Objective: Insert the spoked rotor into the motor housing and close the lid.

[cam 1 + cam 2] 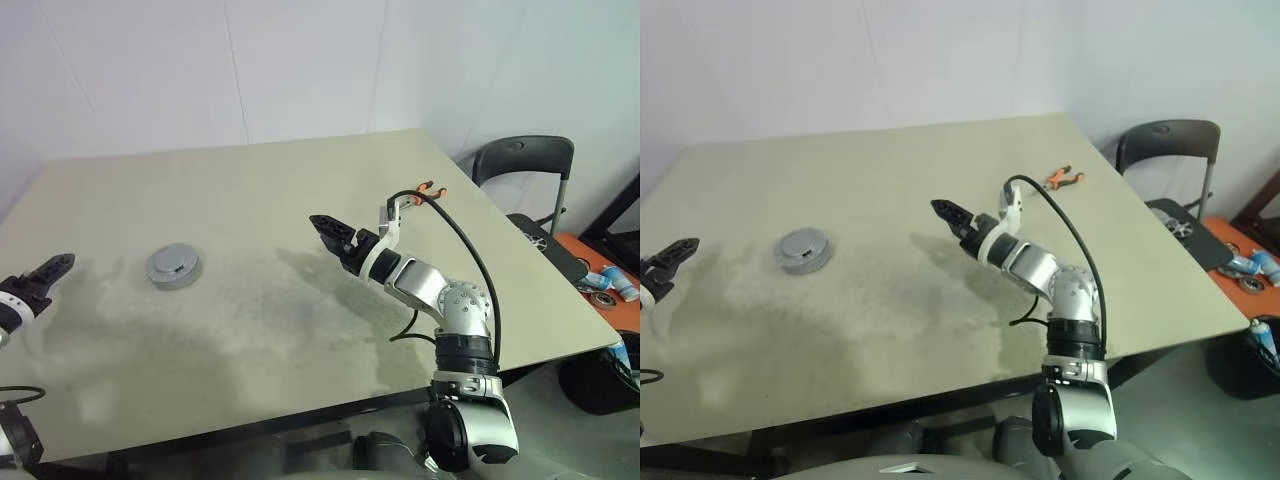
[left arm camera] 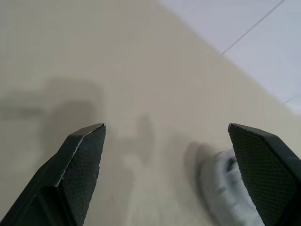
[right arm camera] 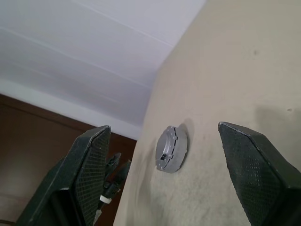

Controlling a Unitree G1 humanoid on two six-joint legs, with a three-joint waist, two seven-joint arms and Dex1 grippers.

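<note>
A round grey metal lid with a small raised hub lies flat on the beige bench, closed over whatever sits beneath it. The left end effector hovers to the left of the lid, well apart from it, its two black fingers spread wide and empty. The right end effector hangs above the bench to the right of the lid, pointing toward it, fingers also wide apart, gripping nothing. Orange-handled pliers lie far right of the lid.
</note>
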